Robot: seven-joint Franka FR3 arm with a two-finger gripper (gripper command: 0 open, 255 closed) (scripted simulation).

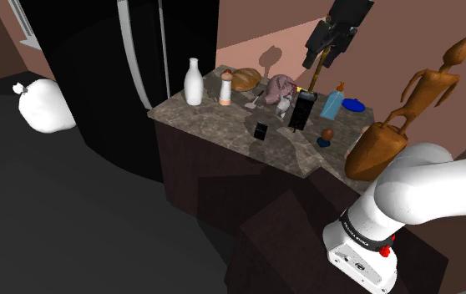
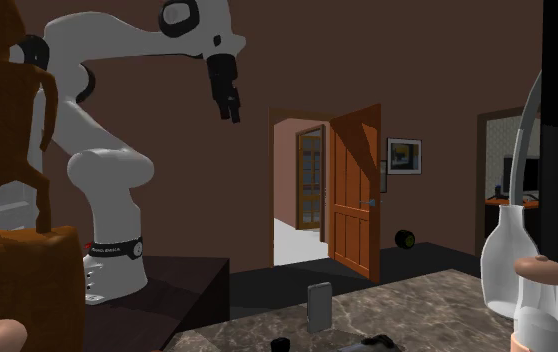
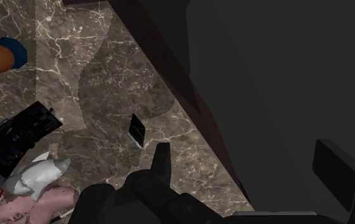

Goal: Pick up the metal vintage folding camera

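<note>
**Gripper high, camera not yet reached**

Gripper (image 1: 317, 57) hangs well above counter (image 1: 223, 138), fingers spread wide, nothing held. Folding camera (image 1: 260, 130), the black ribbed box, sits back from counter's front edge, apart from the small dark slab stood on edge.

Risks, IMO: long descent w/ small aim error, so one finger clips the bulky camera and tips it or shoves it into the things beside it. Closing across the wrong axis could make it slip.

Wrist view gives camera's black ribs at left & the counter edge away from it. Second exterior view shows the small slab upright, gripper far overhead.
</note>
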